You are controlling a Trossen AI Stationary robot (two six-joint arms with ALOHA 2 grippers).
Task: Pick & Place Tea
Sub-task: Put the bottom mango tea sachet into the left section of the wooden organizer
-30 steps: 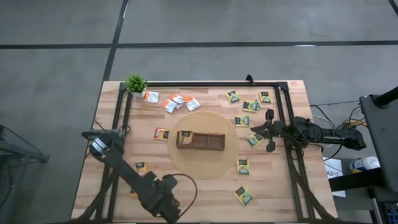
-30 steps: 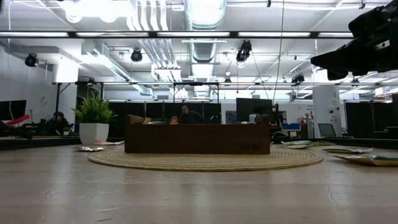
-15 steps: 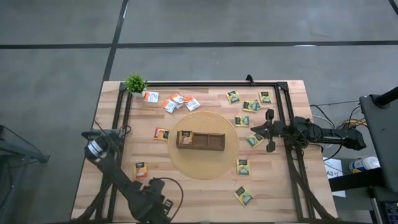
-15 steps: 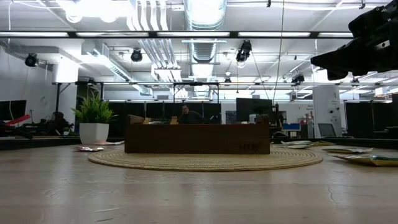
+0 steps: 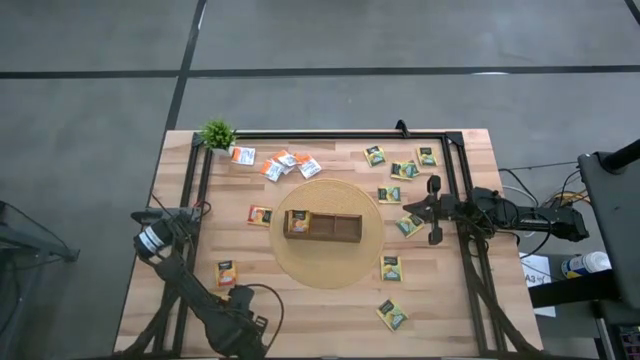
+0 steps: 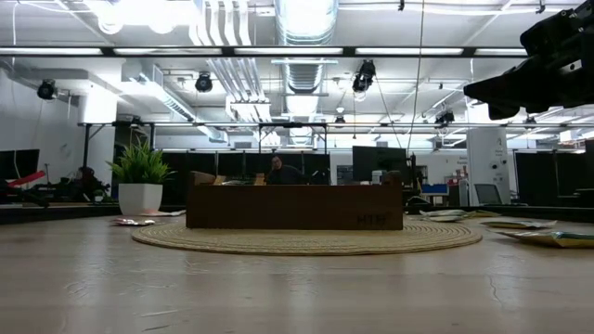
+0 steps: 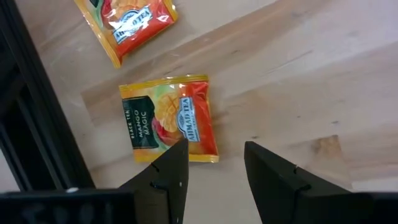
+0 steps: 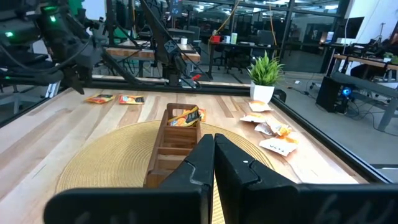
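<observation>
Left wrist view: we see the left end effector (image 7: 214,171) with fingers parted, empty, just above a yellow-orange square paper tea sachet (image 7: 169,117) on the wooden surface (image 7: 298,74). Right end effector (image 8: 213,155), fingers pressed together, hovers at the frame's right in the high view.

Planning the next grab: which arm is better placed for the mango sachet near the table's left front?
Left. The left gripper is open just short of that mango sachet. The right gripper is shut, off by the mat's right side.
</observation>
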